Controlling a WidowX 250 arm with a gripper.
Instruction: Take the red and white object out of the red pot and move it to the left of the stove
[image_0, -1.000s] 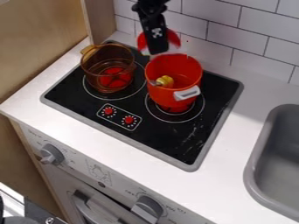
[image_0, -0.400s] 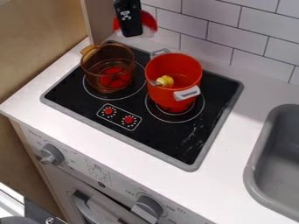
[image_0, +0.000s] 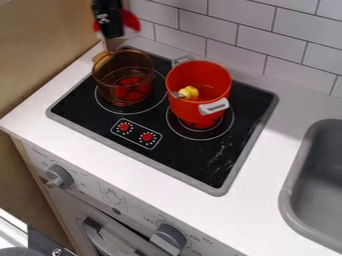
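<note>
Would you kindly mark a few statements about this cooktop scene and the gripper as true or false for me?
1. A yellow object is inside the red pot. True.
2. The see-through amber pot stands to the right of the red pot in the camera view. False: it stands to the left.
3. A red-and-clear object is at the gripper. True.
4. The gripper is down inside the red pot. False: it is at the upper left of the view, above the amber pot in the picture.
5. Two red dials are on the cooktop. True.
6. The grey sink lies left of the cooktop. False: it lies to the right.
</note>
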